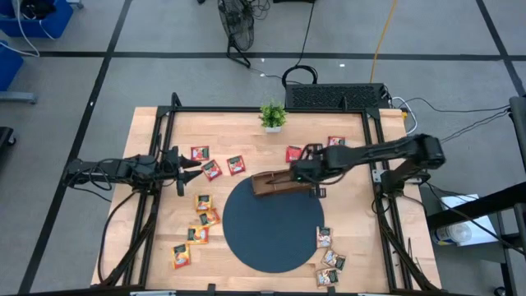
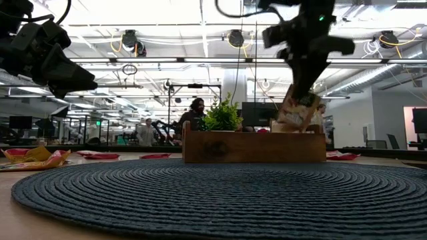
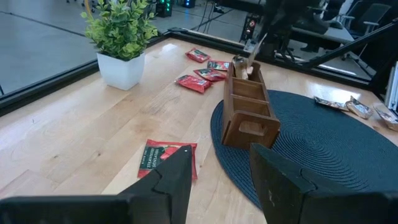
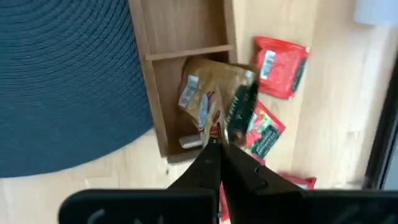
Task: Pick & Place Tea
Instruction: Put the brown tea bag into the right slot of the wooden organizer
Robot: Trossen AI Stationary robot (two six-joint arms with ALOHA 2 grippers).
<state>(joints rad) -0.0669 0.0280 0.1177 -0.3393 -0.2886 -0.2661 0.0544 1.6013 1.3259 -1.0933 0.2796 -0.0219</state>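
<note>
My right gripper (image 1: 309, 170) (image 4: 217, 142) is shut on a pale tan sachet (image 4: 208, 93) (image 2: 297, 110), over the right-end compartment of the brown wooden tray (image 1: 279, 182) (image 2: 250, 148). The tray stands on the far edge of the dark round mat (image 1: 275, 228). My left gripper (image 1: 191, 165) (image 3: 217, 168) hovers open at the table's left, near the red sachets (image 1: 212, 169); one red sachet (image 3: 166, 158) lies just ahead of its fingers. Yellow-orange sachets (image 1: 203, 218) lie left of the mat, and pale green-white ones (image 1: 329, 256) lie to its right. My right gripper pinches the tan sachet between its two fingertips at its upper edge (image 4: 214, 123), coming from above and pointing down. The sachet hangs tilted below the fingers, its lower edge (image 2: 293, 128) about level with the tray's rim, over the end compartment.
A small potted plant (image 1: 272, 115) stands at the far edge. More red sachets (image 1: 293, 154) (image 1: 335, 141) lie beyond the tray's right end. The table's black frame rails (image 1: 164, 148) run along both sides. People show in the room behind, in the low view.
</note>
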